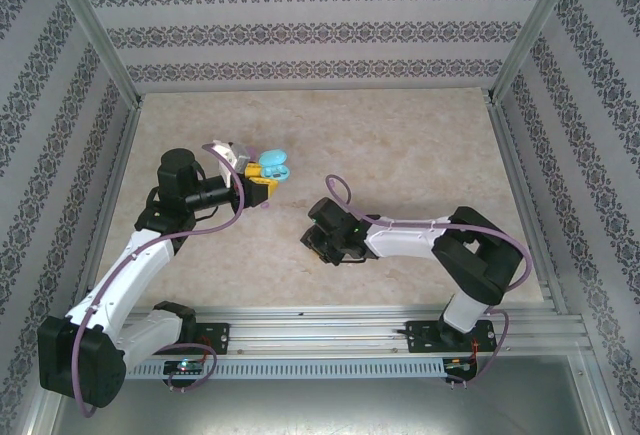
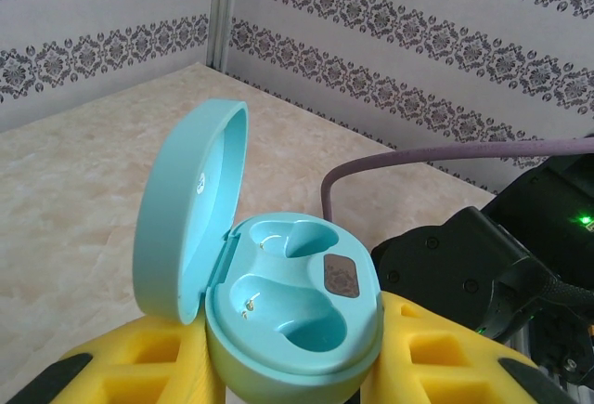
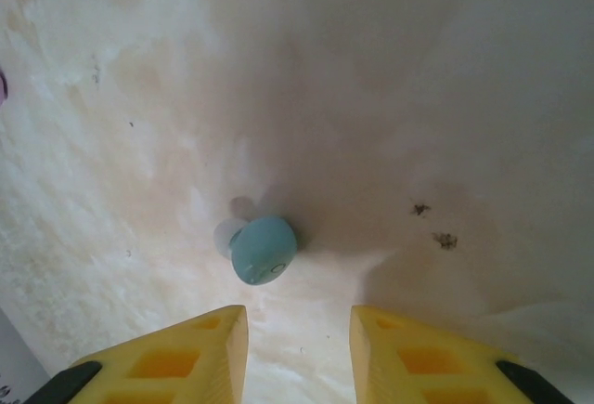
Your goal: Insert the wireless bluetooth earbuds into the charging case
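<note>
Top view was bright and evenly lit, diffuse, with only faint soft shadows on the table [image 1: 400,135]. Frame rails [image 1: 93,30] leaned outward toward the corners, mild wide-angle distortion. Left wrist view was sharp on the teal case [image 2: 297,320], with a soft sheen on its lid; the wallpaper [image 2: 418,60] behind was slightly soft. Right wrist view was hazy and washed out, with a broad soft shadow mid-frame. The blue earbud [image 3: 264,249] was a bit blurred and the right gripper [image 3: 297,316] was out of focus.
</note>
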